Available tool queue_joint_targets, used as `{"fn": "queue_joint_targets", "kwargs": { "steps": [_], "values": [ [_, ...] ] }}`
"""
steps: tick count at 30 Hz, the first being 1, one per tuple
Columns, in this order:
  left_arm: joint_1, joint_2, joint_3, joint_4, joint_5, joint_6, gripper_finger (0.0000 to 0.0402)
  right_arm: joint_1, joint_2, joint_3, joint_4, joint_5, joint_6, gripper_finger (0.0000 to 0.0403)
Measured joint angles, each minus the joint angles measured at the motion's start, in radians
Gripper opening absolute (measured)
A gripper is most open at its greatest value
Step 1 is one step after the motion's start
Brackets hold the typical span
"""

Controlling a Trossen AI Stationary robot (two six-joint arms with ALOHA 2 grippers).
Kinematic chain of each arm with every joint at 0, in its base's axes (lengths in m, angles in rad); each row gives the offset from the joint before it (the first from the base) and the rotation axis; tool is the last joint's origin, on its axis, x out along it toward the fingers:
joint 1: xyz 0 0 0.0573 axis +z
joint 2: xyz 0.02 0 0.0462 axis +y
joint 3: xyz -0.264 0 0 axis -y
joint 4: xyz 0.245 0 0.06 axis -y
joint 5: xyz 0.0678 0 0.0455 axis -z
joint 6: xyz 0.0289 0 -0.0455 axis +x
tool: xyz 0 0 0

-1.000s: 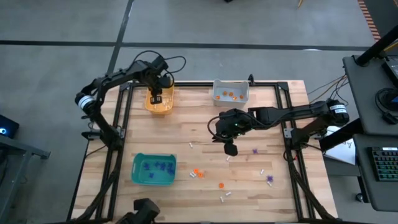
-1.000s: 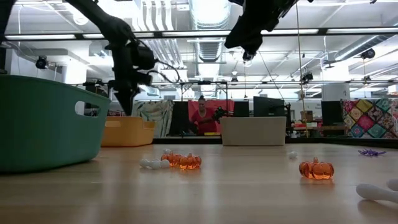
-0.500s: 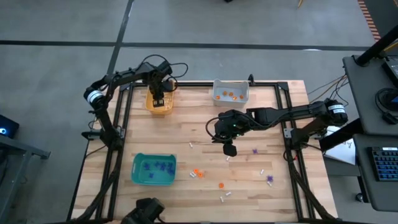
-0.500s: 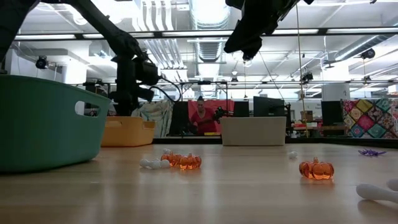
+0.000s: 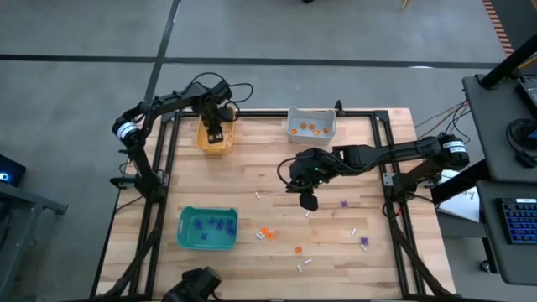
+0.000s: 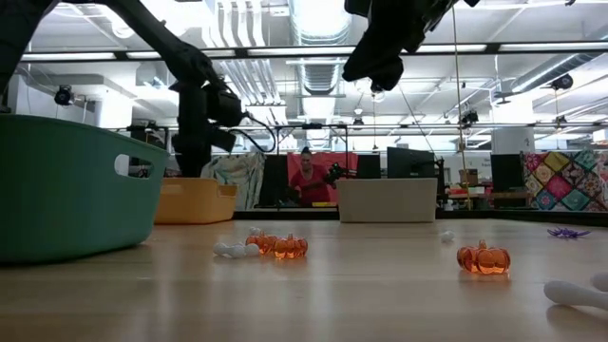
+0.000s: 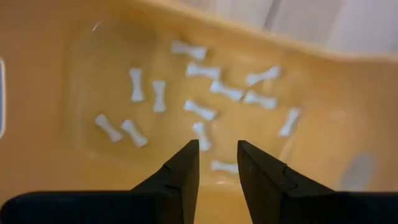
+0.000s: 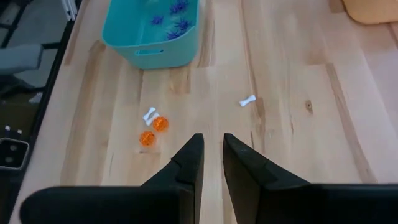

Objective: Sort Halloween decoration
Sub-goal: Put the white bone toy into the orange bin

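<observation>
My left gripper (image 5: 213, 132) (image 7: 216, 149) hangs open just above the orange-yellow bin (image 5: 215, 143) at the far left, pointing down. Nothing is between its fingers; several white bones (image 7: 199, 111) lie on the bin's floor below. My right gripper (image 5: 309, 201) (image 8: 211, 146) hovers over the table's middle, its fingers a narrow gap apart with nothing between them. Loose on the wood lie orange pumpkins (image 5: 266, 233) (image 8: 153, 130), white bones (image 5: 258, 195) (image 8: 248, 100) and purple spiky pieces (image 5: 344, 203).
A teal bin (image 5: 208, 228) with purple pieces stands near the front left. A grey bin (image 5: 311, 124) with orange pieces stands at the far edge. More trinkets lie toward the front right (image 5: 363, 242). A person shows in the room behind the table (image 6: 309, 180).
My left gripper has sunk a little toward the orange-yellow bin and its arm has shifted slightly. My right gripper has stayed where it was.
</observation>
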Motion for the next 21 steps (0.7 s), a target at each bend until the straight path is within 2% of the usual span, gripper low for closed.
{"fn": "queue_joint_targets", "kwargs": {
  "steps": [5, 11, 13, 18, 21],
  "values": [
    [0.000, -0.050, 0.027, -0.009, 0.161, -0.065, 0.0078, 0.000, 0.000, 0.000, -0.014, 0.000, 0.082, 0.0052],
    [-0.016, -0.162, 0.036, 0.028, 0.485, -0.203, 0.0065, 0.000, 0.000, 0.000, -0.062, 0.000, 0.097, 0.0052],
    [-0.031, -0.212, 0.019, 0.074, 0.561, -0.247, 0.0057, 0.000, 0.000, 0.000, -0.082, 0.000, 0.094, 0.0052],
    [-0.099, -0.340, -0.070, 0.247, 0.591, -0.391, 0.0042, 0.002, 0.003, 0.000, -0.120, 0.000, 0.093, 0.0052],
    [-0.156, -0.434, -0.156, 0.414, 0.589, -0.500, 0.0040, 0.008, 0.014, 0.000, -0.144, -0.001, 0.080, 0.0052]
  ]
}}
